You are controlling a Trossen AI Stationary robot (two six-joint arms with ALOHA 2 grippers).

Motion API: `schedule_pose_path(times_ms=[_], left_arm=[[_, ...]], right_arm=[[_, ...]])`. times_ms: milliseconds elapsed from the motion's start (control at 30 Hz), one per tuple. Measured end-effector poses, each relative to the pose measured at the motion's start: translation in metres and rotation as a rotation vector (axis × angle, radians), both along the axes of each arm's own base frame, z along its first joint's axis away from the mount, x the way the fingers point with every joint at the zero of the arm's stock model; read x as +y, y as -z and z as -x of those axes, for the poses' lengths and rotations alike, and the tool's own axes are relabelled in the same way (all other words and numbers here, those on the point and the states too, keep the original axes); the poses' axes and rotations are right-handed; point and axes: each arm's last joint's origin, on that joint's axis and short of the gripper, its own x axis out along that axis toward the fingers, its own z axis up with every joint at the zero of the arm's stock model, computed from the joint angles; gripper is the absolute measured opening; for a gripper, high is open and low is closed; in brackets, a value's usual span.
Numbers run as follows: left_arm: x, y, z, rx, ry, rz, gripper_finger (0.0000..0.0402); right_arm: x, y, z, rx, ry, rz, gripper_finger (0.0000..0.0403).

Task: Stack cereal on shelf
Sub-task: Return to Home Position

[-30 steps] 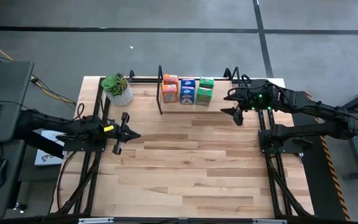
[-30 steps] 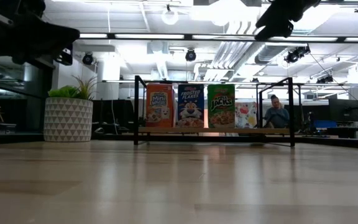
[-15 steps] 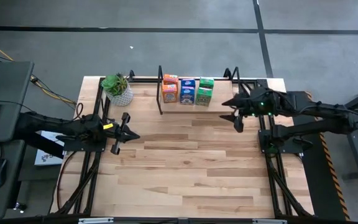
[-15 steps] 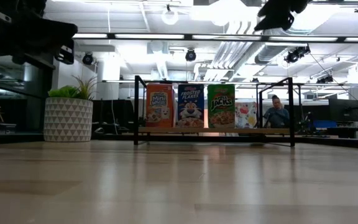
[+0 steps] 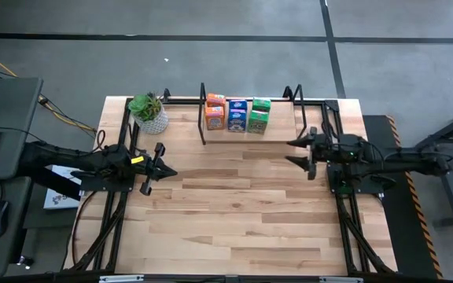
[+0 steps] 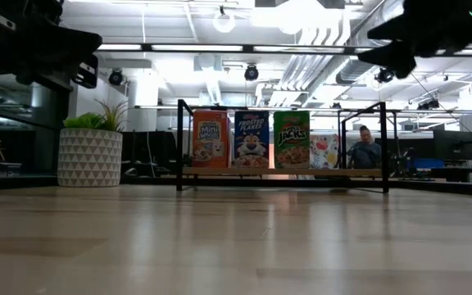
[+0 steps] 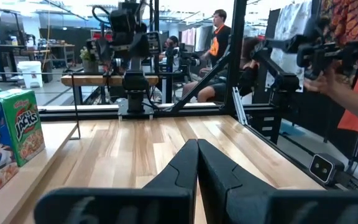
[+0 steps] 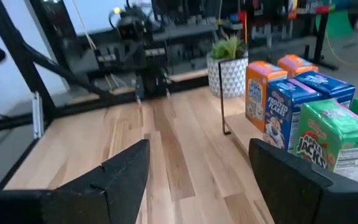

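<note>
Cereal [image 5: 237,110] is on the shelf [image 5: 203,118] at the back of the surface [image 5: 234,212], six boxes, three across and two deep: orange boxes [image 5: 215,115] on the left, blue boxes [image 5: 237,119] in the middle, green boxes [image 5: 259,119] on the right, each pair one behind the other. Stacking reads as done; what's left is parking the arms

Right end effector [image 5: 292,152]: fingers wide apart, empty. It hangs over the right side of the surface, close in to its own base and just in front of the shelf's right end frame. In the low view the arm sits above the shelf's top rod. This is the nearer arm. From it the cereal lies toward the back-left, with the green boxes closest and not touching. Its fingertips point left across the surface, roughly parallel to the row rather than at it

Left end effector [image 5: 171,170]: fingers pressed together, nothing in them, over the left side of the surface in front of the plant [image 5: 149,112], well apart from the shelf. Waiting

Box pose: all upright, long axis vertical, printed fronts facing the front edge of the surface. The row's own long axis runs left-right along the shelf board

Judgement: the right arm's retract goes away from the shelf, so collision risk looks low. Only thing to watch is the right end frame if the wrist swings toward the back
</note>
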Motion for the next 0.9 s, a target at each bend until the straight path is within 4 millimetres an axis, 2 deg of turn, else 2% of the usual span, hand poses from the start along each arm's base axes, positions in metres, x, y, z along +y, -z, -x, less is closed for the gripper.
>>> schedule_pose_path(times_ms=[200,400,900], left_arm=[[0.000,0.000,0.000,0.000,0.000,0.000,0.0002],[0.000,0.000,0.000,0.000,0.000,0.000,0.0003],[0.000,0.002,0.000,0.019,0.000,-0.001,0.0003]], right_arm=[[0.001,0.027,0.017,-0.108,-0.004,0.010,0.0267],[0.001,0.066,0.019,-0.179,0.004,0.008,0.0267],[0.000,0.079,0.020,-0.059,0.043,0.033,0.0267]])
